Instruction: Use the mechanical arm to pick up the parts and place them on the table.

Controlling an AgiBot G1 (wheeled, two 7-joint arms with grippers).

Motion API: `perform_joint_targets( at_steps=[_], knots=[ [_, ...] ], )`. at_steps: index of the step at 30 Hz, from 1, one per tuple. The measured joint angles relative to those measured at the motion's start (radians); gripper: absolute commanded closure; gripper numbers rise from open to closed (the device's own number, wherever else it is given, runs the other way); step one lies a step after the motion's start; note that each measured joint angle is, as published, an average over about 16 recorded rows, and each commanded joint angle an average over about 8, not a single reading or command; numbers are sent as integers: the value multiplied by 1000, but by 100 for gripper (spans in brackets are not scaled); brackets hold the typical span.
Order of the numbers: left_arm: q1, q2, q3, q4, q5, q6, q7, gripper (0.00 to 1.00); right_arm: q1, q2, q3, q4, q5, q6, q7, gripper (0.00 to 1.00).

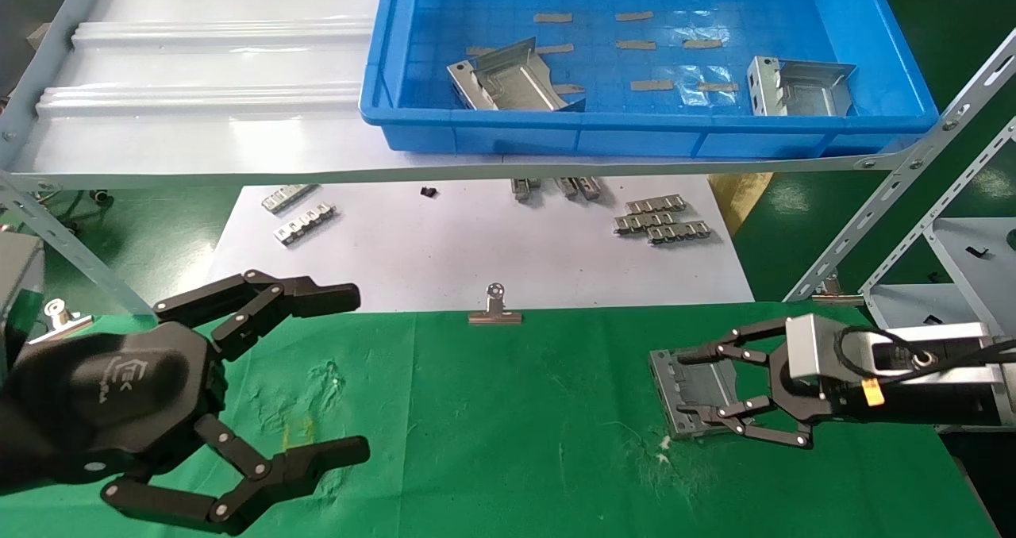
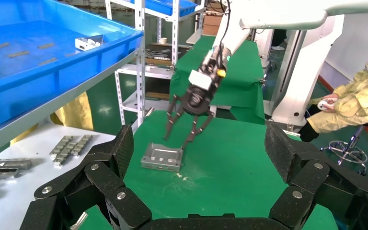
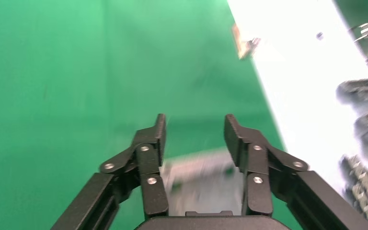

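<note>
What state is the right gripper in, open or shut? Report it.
Open. The right gripper has its fingers spread above the part, which lies flat on the table, not clamped.

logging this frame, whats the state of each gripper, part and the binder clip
right gripper: jaws open, over the part on the green table
part: flat on table
left gripper: jaws open, empty
two parts: in blue bin
binder clip: shut, on cloth edge

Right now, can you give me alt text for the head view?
The right gripper, fingers open, sits over a metal part lying flat on the green table. Two more parts remain in the blue bin on the shelf; the left gripper hovers open nearby.
</note>
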Motion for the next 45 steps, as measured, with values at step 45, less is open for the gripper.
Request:
perform_joint_targets(
  at_steps=[45],
  knots=[
    [0,0,0,0,0,0,0,0,-276,109,300,502,244,23,438,0]
  ],
)
